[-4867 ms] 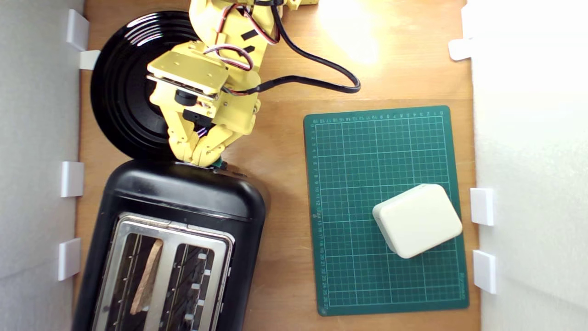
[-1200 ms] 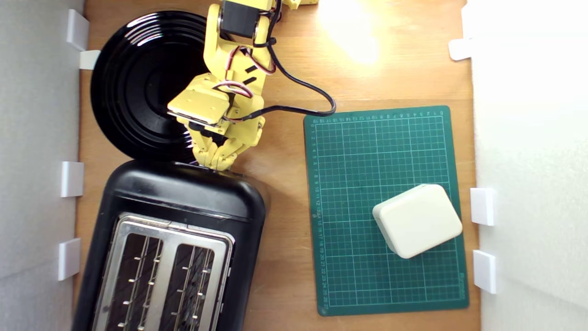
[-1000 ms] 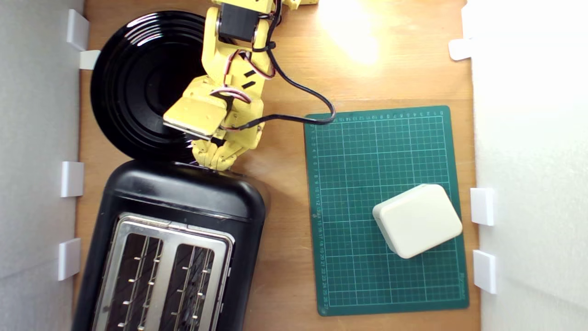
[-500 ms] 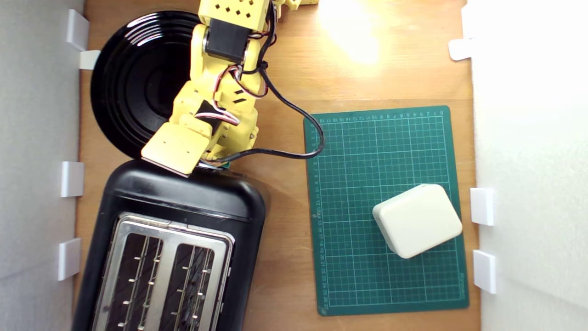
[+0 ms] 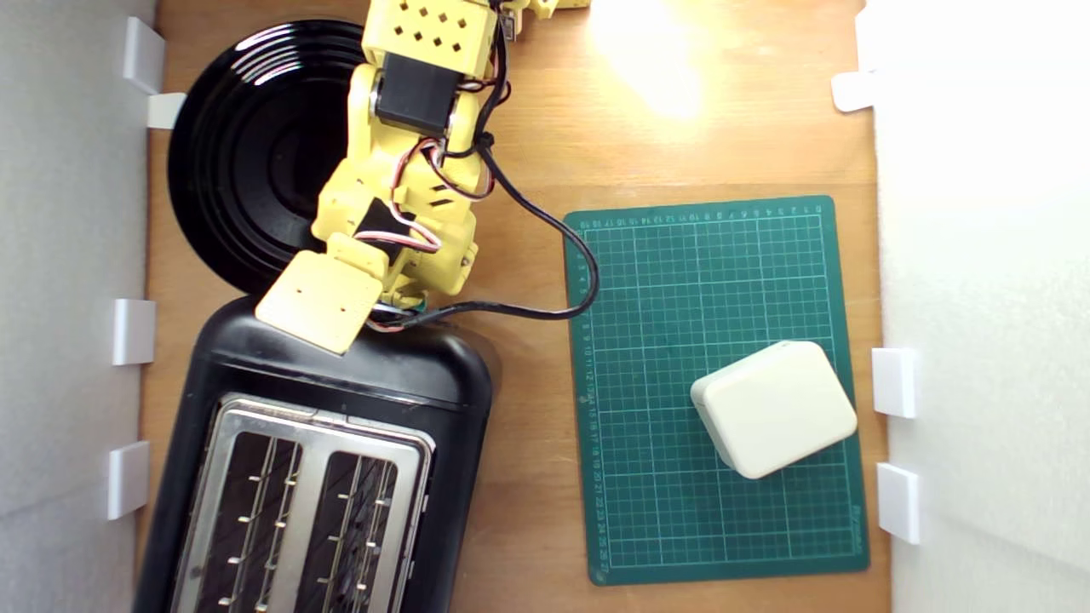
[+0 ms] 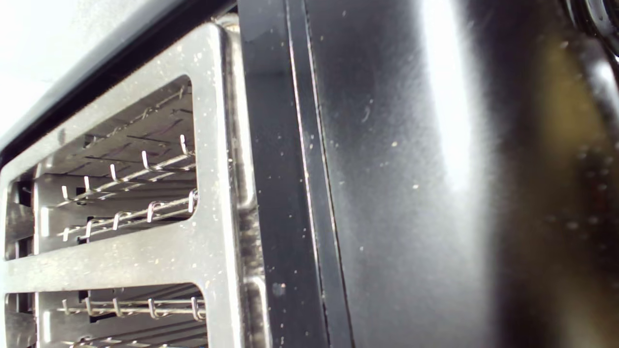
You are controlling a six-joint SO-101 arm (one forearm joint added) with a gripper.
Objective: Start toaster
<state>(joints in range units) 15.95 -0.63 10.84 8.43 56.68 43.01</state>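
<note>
Glossy black toaster (image 5: 341, 375) sits under my gripper (image 5: 393, 312) (fingers hidden, I cannot tell its state); I fear slipping off the lever (image 5: 415, 304); the casing looks slick.

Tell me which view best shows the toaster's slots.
The exterior view: both slots of the toaster show from above inside the silver top plate. The wrist view shows only part of them, at a slant, beside the glossy black shell.

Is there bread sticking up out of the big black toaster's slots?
No. On the glossy black toaster, both slots in its silver top plate show only wire guides; deeper inside, cannot tell.
</note>
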